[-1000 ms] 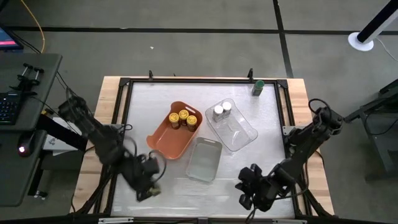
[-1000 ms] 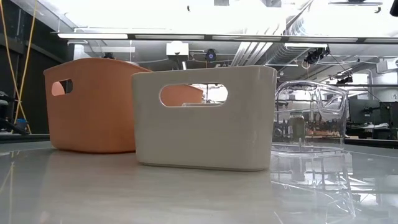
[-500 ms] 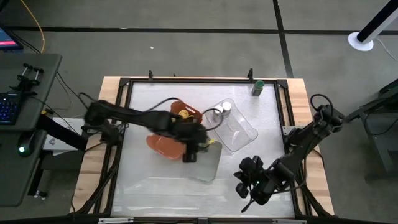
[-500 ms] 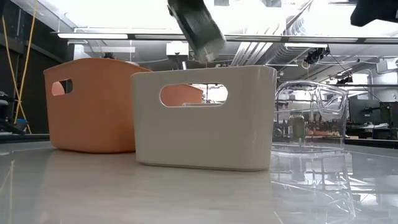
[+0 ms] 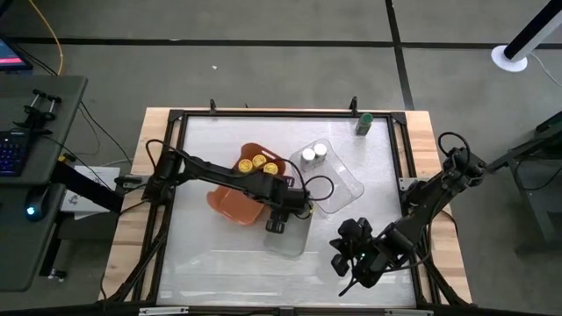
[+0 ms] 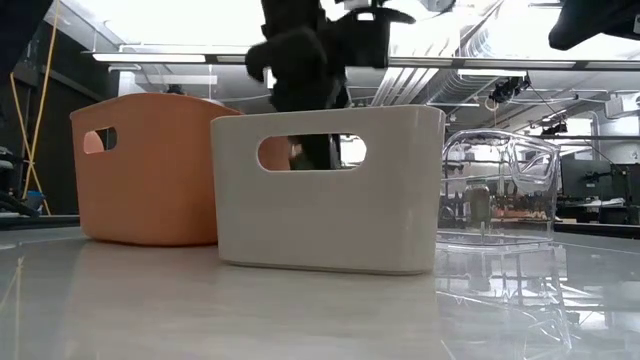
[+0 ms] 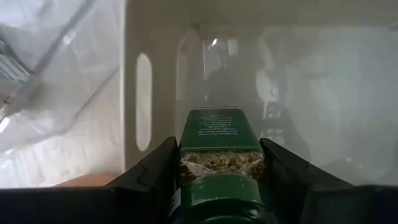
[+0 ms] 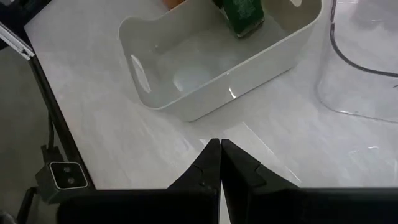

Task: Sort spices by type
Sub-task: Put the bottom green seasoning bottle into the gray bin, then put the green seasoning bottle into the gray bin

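Green-lidded spice jar (image 7: 219, 163) sits clamped between the left pincer's (image 5: 277, 219) fingers, lowered inside the grey tray (image 5: 292, 235) just beside the orange tray (image 5: 230, 204), while the right pincer (image 5: 344, 265), clenched empty, waits above the counter (image 5: 228, 263) nearby.

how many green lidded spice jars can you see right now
2. One green-lidded jar is held by the left gripper inside the grey tray; another stands at the table's far edge. Others may be hidden.
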### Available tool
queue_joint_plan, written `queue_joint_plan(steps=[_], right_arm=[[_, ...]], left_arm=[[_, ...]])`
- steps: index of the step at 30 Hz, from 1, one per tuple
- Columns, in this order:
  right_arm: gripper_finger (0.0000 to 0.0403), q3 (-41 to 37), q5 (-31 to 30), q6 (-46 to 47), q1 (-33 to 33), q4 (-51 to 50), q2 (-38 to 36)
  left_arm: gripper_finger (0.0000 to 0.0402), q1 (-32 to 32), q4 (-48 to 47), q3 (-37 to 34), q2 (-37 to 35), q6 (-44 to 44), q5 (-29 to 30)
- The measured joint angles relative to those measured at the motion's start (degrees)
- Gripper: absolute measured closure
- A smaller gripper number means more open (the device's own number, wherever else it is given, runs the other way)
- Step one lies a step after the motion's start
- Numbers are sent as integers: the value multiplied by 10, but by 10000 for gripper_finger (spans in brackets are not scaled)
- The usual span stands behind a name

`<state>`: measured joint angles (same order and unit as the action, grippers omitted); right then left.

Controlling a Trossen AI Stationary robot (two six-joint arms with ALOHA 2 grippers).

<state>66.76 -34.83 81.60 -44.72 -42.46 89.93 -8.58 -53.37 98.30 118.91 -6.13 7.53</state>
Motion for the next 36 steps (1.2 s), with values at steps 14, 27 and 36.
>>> queue_joint_plan(steps=[14, 27, 36], right_arm=[[403, 0, 13, -5, 13, 1, 0], [403, 0, 14, -6, 13, 1, 0], [403, 0, 3, -6, 15, 4, 0]], left_arm=[[148, -1, -4, 0, 6, -12, 6], [61, -4, -55, 54, 0, -10, 6], [61, 6, -85, 62, -101, 39, 5]])
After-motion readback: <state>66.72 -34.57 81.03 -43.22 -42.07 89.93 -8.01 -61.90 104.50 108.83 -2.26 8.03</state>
